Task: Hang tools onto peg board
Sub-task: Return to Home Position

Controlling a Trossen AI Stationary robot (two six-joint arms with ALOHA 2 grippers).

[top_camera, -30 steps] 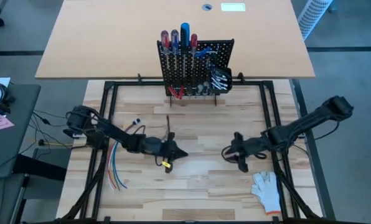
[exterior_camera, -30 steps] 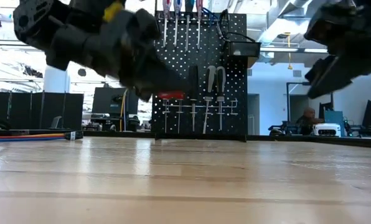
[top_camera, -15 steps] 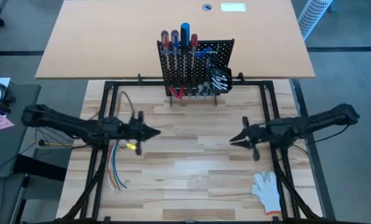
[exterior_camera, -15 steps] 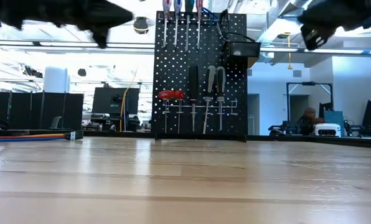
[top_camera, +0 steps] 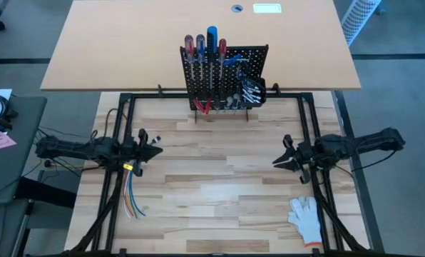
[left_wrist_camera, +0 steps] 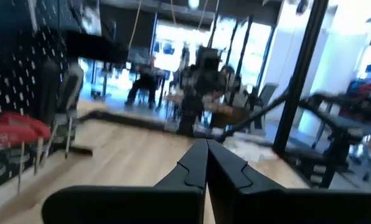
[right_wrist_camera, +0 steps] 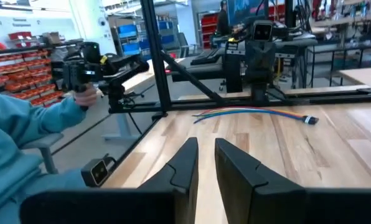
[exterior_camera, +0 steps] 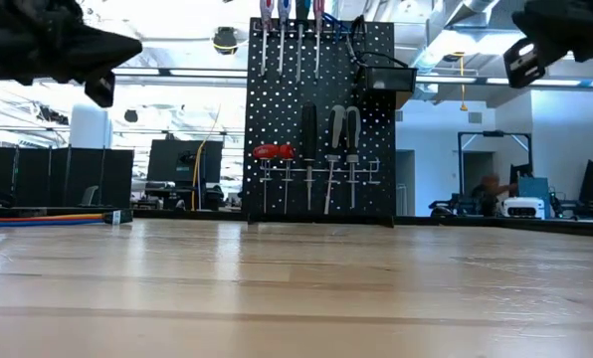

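The peg board [top_camera: 223, 75] stands upright at the far middle edge of the worktop [top_camera: 219, 185], and every tool I can find hangs on it. The screwdrivers [top_camera: 204, 44] sit along its top edge with handles up, so their shafts drop through the holders and their weight keeps them seated. The red-handled pliers [top_camera: 202, 107] hang low on its left side. The silver wrenches [top_camera: 251, 90] are gathered at its upper right, in the small black bin [top_camera: 259, 91], which suits pieces too short to hook.

The left end effector [top_camera: 154, 151] hangs above the worktop, well in front of the peg board and off to its left. Its fingers are pressed together on nothing. The right end effector [top_camera: 278, 161] mirrors it, well in front of the board and to its right, with a narrow gap between its fingers and nothing in them. Both point inward, level and raised, which reads as a parked pose that leaves the board's front unobstructed.

The white glove [top_camera: 305, 218] and the bundle of coloured wires [top_camera: 132, 196] lie nearer the front edge, far from the board; neither belongs on it. The hanging looks finished.
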